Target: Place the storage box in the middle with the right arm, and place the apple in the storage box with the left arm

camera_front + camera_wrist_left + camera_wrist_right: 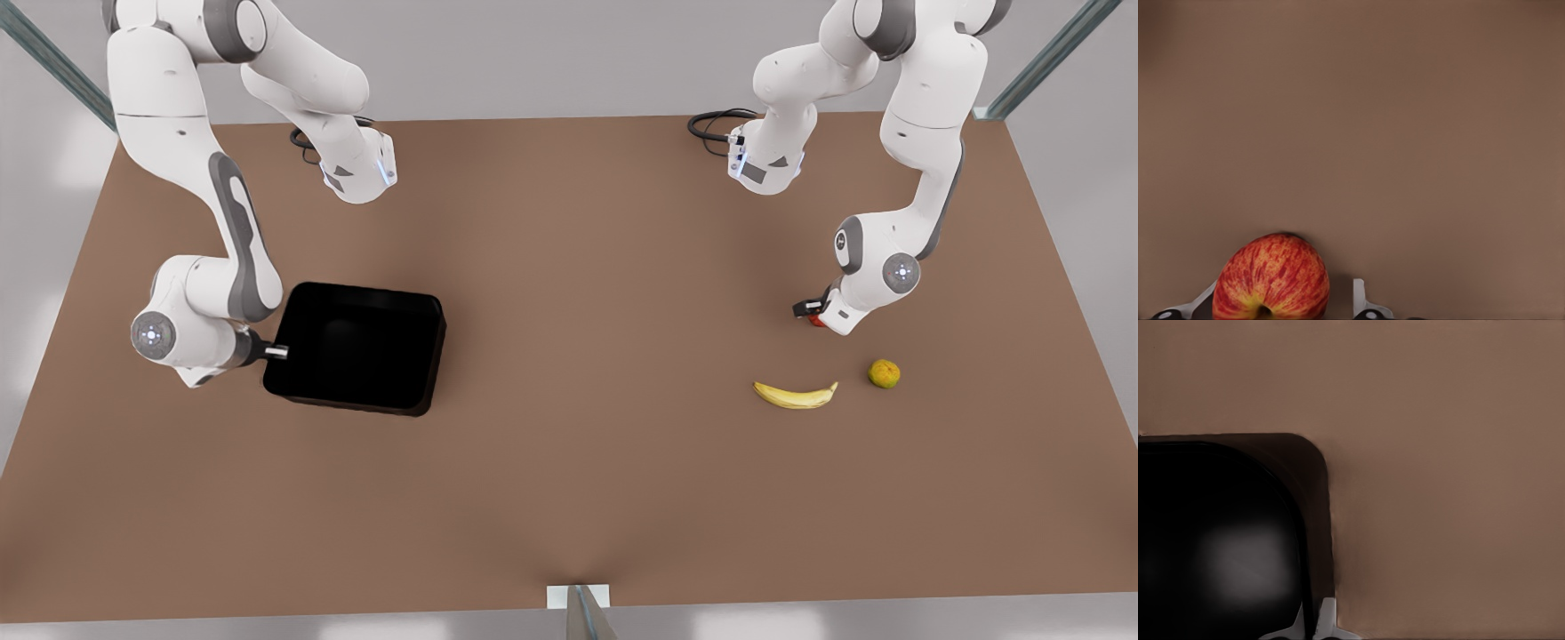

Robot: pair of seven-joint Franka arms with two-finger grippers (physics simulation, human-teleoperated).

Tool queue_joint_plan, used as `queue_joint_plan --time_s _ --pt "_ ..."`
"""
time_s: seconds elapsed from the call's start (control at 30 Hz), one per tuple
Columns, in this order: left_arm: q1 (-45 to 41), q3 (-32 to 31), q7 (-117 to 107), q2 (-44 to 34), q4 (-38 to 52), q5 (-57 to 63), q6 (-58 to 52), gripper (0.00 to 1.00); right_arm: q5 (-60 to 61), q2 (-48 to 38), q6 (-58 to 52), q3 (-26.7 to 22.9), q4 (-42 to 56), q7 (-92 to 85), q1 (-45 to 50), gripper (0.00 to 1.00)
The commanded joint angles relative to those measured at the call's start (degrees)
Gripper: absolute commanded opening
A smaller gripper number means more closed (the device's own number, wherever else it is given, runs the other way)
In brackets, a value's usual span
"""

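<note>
Front view shows a wide brown worktop with two white arms reaching down over it. Taking the storage box as the landmark, this black glossy tub sits on the worktop toward the front view's left, well short of the middle, its long side slightly skewed. The right arm bends down just beside the box on the front view's left, and the right claw sits at the box's near wall; in the right wrist view the two pale fingertips stand one on each side of the wall at a rounded corner, closed to a narrow gap that pinches the rim. Far from the box, on the front view's right, the left arm leans down to the worktop, and the left claw is low over the apple, which shows as a small red spot under it. In the left wrist view the apple, red streaked with yellow, lies on the worktop between the spread fingers; one finger stands apart from the fruit, so no grip is made. A yellow banana lies near the apple, on the side toward the camera, and an orange-green fruit rests just beyond the banana's tip, farther from the box.
</note>
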Motion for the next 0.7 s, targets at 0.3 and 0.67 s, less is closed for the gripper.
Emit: queue_joint_plan --time_s 0.3,0.67 --pt "0.02 0.03 0.0 0.0 -0.03 0.01 0.0 0.7 4.32 4.04 -1.3 13.45 7.08 12.8 8.38 0.21" --pt "0.02 0.03 -0.09 0.61 0.93 0.01 0.18 0.7 6.61 25.31 -1.03 10.91 33.97 20.36 26.14 0.21"
